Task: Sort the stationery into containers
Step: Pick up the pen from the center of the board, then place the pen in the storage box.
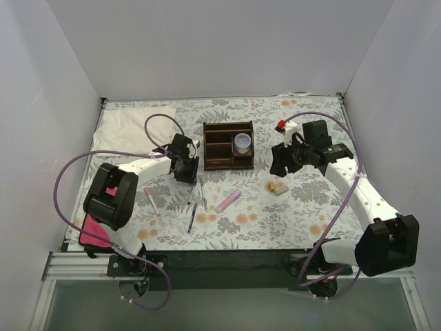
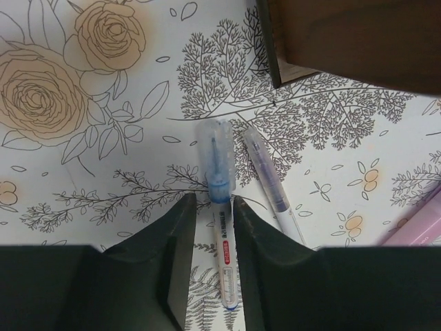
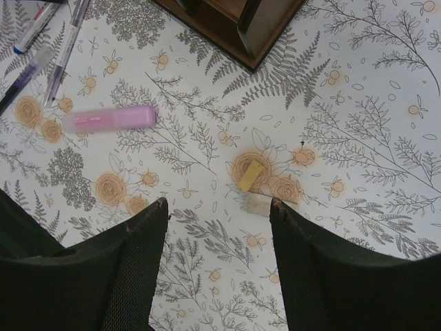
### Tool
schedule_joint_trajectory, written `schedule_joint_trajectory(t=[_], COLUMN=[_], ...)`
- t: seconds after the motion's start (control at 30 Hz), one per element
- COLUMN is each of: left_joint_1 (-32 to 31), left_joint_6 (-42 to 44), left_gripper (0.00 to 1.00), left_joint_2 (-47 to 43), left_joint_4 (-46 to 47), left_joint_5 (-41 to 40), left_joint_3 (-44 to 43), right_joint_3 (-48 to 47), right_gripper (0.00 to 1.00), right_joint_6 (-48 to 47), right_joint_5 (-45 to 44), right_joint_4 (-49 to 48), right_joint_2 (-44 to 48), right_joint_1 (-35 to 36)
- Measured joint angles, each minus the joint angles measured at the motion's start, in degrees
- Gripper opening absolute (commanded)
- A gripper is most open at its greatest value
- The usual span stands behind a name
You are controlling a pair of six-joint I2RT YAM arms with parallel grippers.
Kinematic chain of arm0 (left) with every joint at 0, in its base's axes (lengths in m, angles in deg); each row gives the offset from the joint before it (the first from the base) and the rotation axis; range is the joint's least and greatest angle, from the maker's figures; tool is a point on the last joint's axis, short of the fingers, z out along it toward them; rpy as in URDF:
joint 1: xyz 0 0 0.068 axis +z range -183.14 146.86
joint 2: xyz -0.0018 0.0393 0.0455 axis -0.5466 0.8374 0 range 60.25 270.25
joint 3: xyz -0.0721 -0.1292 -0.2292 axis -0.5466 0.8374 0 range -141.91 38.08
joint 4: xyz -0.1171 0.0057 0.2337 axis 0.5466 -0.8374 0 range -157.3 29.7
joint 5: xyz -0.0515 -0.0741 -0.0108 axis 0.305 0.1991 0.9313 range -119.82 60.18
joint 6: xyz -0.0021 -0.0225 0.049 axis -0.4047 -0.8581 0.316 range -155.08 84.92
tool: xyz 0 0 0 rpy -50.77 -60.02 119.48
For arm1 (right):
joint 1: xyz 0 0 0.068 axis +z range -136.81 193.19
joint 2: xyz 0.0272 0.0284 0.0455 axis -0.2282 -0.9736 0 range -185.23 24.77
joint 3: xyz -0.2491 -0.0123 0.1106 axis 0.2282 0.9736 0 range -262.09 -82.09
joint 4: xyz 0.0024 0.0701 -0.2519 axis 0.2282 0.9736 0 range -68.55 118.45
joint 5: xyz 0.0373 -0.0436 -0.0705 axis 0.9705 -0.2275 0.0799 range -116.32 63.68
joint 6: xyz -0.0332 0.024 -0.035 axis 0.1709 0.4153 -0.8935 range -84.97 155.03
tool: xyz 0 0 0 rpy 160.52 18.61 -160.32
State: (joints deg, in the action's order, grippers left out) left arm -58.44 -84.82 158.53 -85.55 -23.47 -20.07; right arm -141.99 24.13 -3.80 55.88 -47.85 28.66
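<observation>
While its fingers (image 2: pixel 172 262) stand narrowly apart, the left claw (image 2: pixel 213 201) straddles a blue pen (image 2: pixel 219 227) lying flat on the bench (image 2: pixel 103 172). One finger touches the barrel and the other stands just off it, so the pen is not yet pinched. The pen has a clear cap with a blue tip inside. Its white barrel carries a red band and fine print too small to read. Just beside it lies a clear pen (image 2: pixel 269 179) with dark ink. Both rest mid-bench, just on the near side of the organiser (image 1: pixel 229 146).

The organiser is dark brown wood split into compartments and sits toward the middle of the far edge. A bluish cup (image 1: pixel 242 143) stands in its right-hand compartment. A pink-and-white pen (image 1: pixel 151 201) lies toward the left edge, and a purple pen (image 1: pixel 193 219) lies nearer the near edge.

The right claw (image 3: pixel 218 203) is spread wide above a tan block (image 3: pixel 249 175), which touches a pale block (image 3: pixel 255 203) right of centre. The pink bar (image 3: pixel 110 118) lies mid-bench and bears faint, illegible print. A white cloth (image 1: pixel 124 131) fills the far left corner.
</observation>
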Motion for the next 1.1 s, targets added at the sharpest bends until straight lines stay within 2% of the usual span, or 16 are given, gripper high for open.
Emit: schedule_joint_trajectory(t=[0.1, 0.37, 0.43, 0.67, 0.77, 0.93, 1.0, 1.1], left_joint_1=[0.00, -0.85, -1.33, -2.43, -2.08, 0.79, 1.60, 1.60], left_joint_6=[-0.04, 0.02, 0.04, 0.85, 1.88, 3.93, 5.18, 6.80], left_gripper=[0.13, 0.06, 0.00, 0.00, 0.00, 0.00, 0.00, 0.00], left_joint_2=[-0.04, -0.57, -0.50, -0.13, -0.15, -2.58, -6.03, -13.18], left_joint_4=[0.35, 1.14, 1.07, -0.92, -7.19, -17.55, -17.44, -11.87], left_joint_5=[-0.79, -2.99, -4.02, -7.28, -8.94, -9.14, -8.79, -6.97], left_joint_3=[0.37, 1.29, 1.22, -0.24, -3.32, -13.97, -16.90, -17.33], right_joint_3=[0.00, 0.00, 0.00, 0.00, 0.00, 0.00, 0.00, -0.55], right_gripper=[0.67, 0.67, 0.67, 0.67, 0.67, 0.67, 0.66, 0.66], right_joint_6=[-0.09, -1.09, -1.40, -1.79, -1.95, -2.56, -2.69, -2.84], right_joint_5=[-0.09, -0.55, -0.96, -2.03, -2.78, -3.13, -3.32, -3.72], right_joint_4=[0.00, -0.20, -0.26, -0.33, -0.33, -0.37, -0.46, -0.63], right_joint_2=[0.00, 0.00, 0.00, 0.13, 0.33, 0.37, 0.26, -0.42], right_joint_1=[-0.09, -0.13, -0.13, -0.48, -0.94, -1.38, -1.49, -1.49])
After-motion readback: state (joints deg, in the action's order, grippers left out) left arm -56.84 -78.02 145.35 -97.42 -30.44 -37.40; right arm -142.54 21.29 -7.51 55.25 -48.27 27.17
